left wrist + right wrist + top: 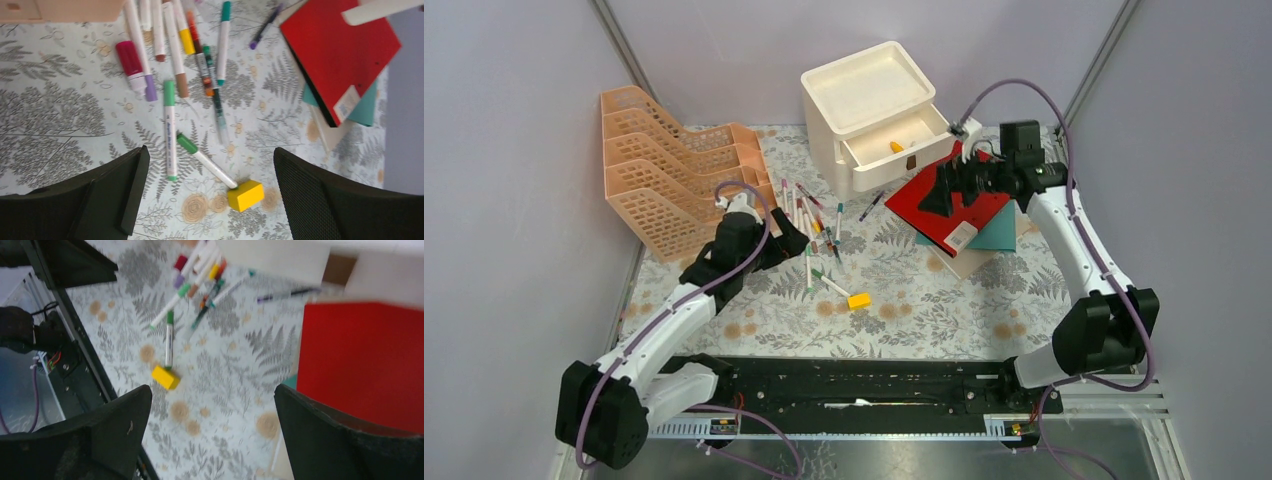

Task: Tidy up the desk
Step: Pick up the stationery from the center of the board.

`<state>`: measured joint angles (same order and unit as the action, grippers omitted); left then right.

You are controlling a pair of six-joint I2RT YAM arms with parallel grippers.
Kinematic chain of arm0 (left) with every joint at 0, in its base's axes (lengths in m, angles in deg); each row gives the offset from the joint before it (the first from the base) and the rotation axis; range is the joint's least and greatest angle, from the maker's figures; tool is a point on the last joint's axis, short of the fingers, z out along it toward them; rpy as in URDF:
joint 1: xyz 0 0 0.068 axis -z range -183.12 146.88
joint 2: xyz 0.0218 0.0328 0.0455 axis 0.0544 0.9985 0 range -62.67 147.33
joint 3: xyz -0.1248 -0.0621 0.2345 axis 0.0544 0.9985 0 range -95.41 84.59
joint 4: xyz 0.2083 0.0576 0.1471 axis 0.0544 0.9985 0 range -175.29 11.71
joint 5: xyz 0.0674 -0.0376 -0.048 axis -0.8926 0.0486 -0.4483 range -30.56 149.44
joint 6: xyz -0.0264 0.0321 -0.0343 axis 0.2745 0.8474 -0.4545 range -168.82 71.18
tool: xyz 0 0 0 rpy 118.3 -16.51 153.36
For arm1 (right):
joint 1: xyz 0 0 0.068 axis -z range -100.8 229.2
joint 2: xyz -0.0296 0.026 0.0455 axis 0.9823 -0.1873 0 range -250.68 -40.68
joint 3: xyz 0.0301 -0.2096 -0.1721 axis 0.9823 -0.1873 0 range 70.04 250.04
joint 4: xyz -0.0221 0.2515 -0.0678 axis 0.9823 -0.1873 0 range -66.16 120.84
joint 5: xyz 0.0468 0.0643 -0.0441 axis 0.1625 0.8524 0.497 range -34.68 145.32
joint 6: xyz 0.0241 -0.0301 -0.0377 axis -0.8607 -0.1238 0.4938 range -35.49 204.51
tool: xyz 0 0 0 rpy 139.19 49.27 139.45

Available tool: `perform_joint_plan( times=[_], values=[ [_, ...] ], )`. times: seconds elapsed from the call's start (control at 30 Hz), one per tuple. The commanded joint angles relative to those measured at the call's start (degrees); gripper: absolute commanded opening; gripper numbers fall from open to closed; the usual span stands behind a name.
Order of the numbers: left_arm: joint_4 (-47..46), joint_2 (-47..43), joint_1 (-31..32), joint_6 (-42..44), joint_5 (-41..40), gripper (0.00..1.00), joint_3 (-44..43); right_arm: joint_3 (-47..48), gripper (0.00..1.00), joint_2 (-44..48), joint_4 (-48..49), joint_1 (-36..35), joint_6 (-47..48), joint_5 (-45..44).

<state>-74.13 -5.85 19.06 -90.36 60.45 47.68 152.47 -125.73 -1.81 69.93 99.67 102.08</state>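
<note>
Left gripper (210,156) jaws spread wide, empty; desk (60,125) below them, fixed, cloth cover soft, likely wrinkles if dragged. Green-capped marker (170,131) below jaw gap: light, slick, probably rolls; pinch mid-barrel. Right gripper (212,390) spread, empty, red folder (360,360) beside one jaw

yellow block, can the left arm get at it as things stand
Probably yes: the yellow block lies uncovered on the desk, close by the left pincer, whose jaws stand open. Only the end of a green-capped marker lies against it.

Bright, even light; blurry right-wrist view
</note>
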Motion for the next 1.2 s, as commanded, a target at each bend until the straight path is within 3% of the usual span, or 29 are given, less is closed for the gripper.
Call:
perform_joint_plan(
  times=[0.0, 0.3, 0.37, 0.47, 0.57, 0.67, 1.17],
  values=[
    [3.1, 4.1, -0.3, -0.9, -6.2, 0.99, -3.0, -8.8, 1.0, 5.1, -0.8, 2.9, 0.0, 2.5],
    [4.2, 16.1, -0.4, -2.1, -13.2, 0.89, -8.4, -19.0, 1.0, 11.4, -0.8, 6.3, 0.0, 2.5],
    [4.2, 19.3, -0.6, -2.1, -14.3, 0.78, -10.1, -20.1, 1.0, 11.8, -0.8, 6.9, 0.0, 2.5],
    [6.0, 23.7, -0.6, -3.4, -16.4, 0.5, -13.4, -21.6, 1.0, 12.3, -0.8, 7.4, 0.0, 2.5],
    [9.1, 28.4, -0.6, -4.0, -19.2, 0.38, -17.3, -22.0, 1.0, 12.4, -0.8, 7.9, 0.0, 2.5],
    [9.4, 31.4, -0.6, -4.2, -21.4, 0.31, -19.2, -22.2, 1.0, 12.4, -0.8, 8.2, 0.0, 2.5],
    [8.0, 42.1, -0.6, -1.3, -21.4, 0.32, -24.9, -22.4, 1.0, 11.2, -0.8, 8.7, 0.0, 2.5]
  ],
)
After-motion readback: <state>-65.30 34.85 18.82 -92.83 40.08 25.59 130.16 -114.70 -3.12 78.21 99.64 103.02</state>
